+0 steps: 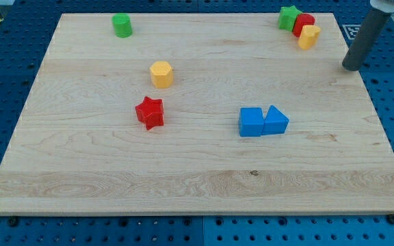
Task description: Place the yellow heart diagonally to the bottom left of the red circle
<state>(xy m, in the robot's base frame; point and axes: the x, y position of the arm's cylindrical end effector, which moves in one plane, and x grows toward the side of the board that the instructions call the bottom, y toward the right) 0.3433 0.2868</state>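
**Camera view: heart up beside circle**

Tool is a bare rod holding nothing; my tip [351, 67] sits at the worktop's [183, 171] right edge. Yellow heart [309, 36] touches red circle [303, 24], up-left of my tip.

One camera looks down at a slant from beyond the near edge of the board [197, 184]. It stands far enough to take in the whole board, with my tip [351, 67] at the view's upper right.
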